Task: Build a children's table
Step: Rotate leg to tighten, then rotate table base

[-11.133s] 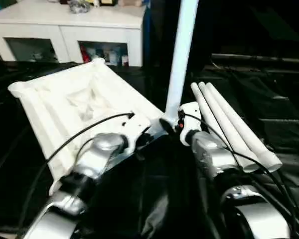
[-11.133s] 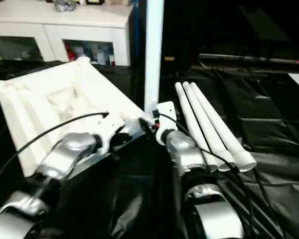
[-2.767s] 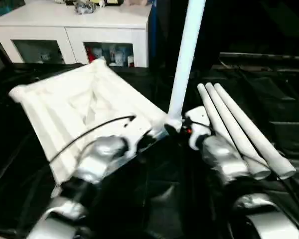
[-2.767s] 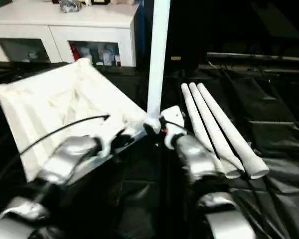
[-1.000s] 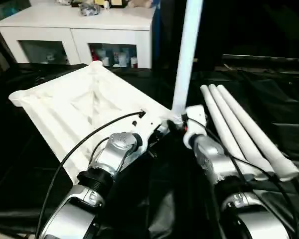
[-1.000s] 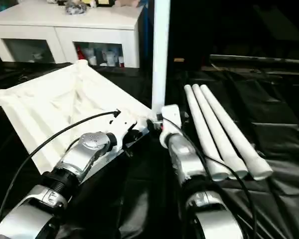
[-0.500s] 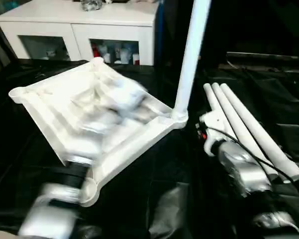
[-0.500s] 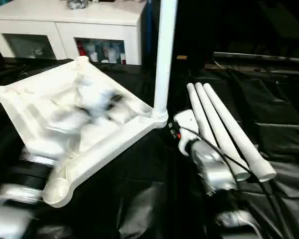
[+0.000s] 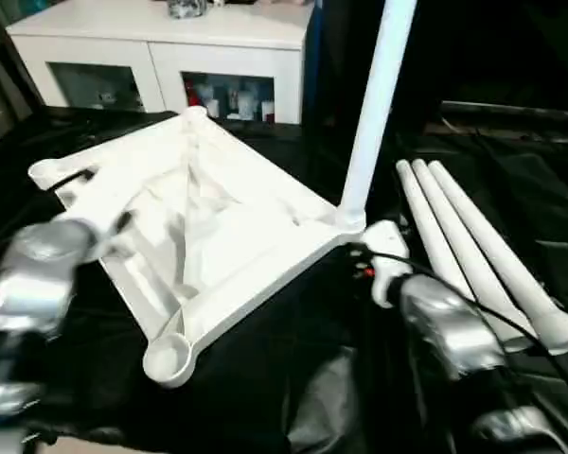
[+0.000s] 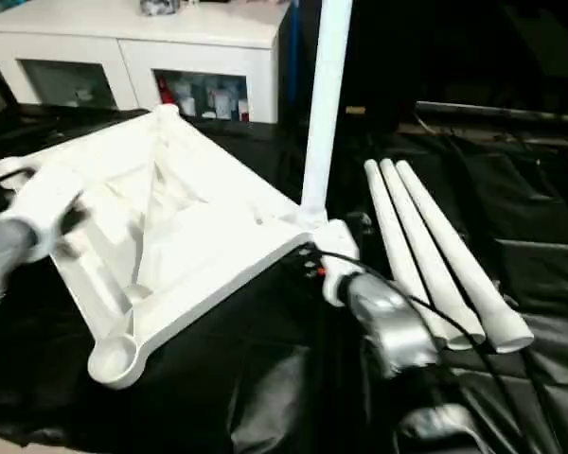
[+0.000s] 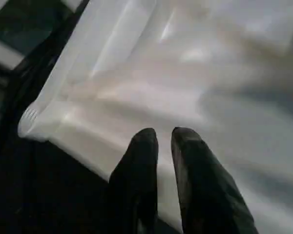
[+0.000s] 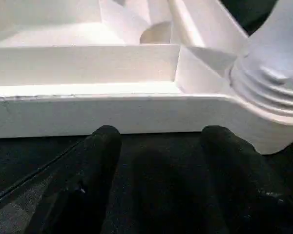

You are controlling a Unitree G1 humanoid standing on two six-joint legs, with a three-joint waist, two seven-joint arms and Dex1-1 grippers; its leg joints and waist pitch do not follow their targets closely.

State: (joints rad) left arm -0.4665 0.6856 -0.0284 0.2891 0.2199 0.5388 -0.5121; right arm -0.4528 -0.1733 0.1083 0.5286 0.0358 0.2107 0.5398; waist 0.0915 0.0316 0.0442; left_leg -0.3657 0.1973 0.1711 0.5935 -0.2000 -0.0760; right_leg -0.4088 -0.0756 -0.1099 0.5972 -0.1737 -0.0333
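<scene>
On a black sheet (image 9: 293,378), the white tabletop (image 9: 199,218) is laid underside up, its ribs and round corner sockets exposed. One leg (image 9: 374,104) is seen standing upright in the corner socket nearest the three loose legs (image 9: 473,255), which are laid side by side on the sheet to the right of the tabletop, touching one another. An empty corner socket (image 9: 168,356) is shown at the tabletop's nearest corner. Behind the tabletop, a white cabinet (image 9: 170,57) with glass doors is visible.

The right gripper (image 12: 158,141) is placed just in front of the tabletop's edge, beside the socket holding the upright leg; its two black fingers (image 12: 100,156) are spread well apart and nothing is held between them, though the rim is faced closely. The left gripper (image 11: 163,139) is positioned over the left part of the tabletop, above the ribbed underside; its fingertips (image 11: 144,144) are drawn nearly together with only a narrow gap, and nothing is gripped. The left forearm (image 9: 33,274) is seen beside the tabletop's left edge.
</scene>
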